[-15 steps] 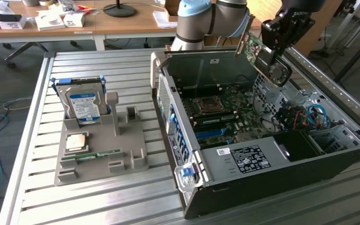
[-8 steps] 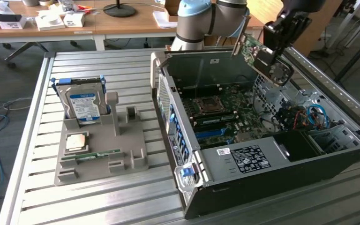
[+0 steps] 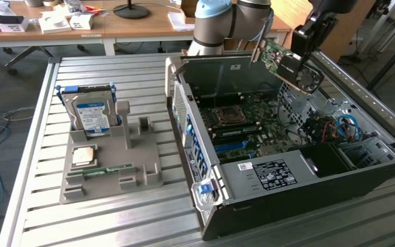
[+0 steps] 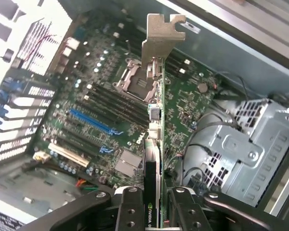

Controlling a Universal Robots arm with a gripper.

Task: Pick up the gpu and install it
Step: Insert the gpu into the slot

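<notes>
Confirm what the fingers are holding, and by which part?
The gpu, pinched between the fingers at the end opposite its metal bracket.

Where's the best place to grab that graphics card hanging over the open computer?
I'd pinch the gpu across its two flat faces at the edge away from the motherboard, coming from above, as the hand does: it is thin, and the metal bracket is left free.
</notes>
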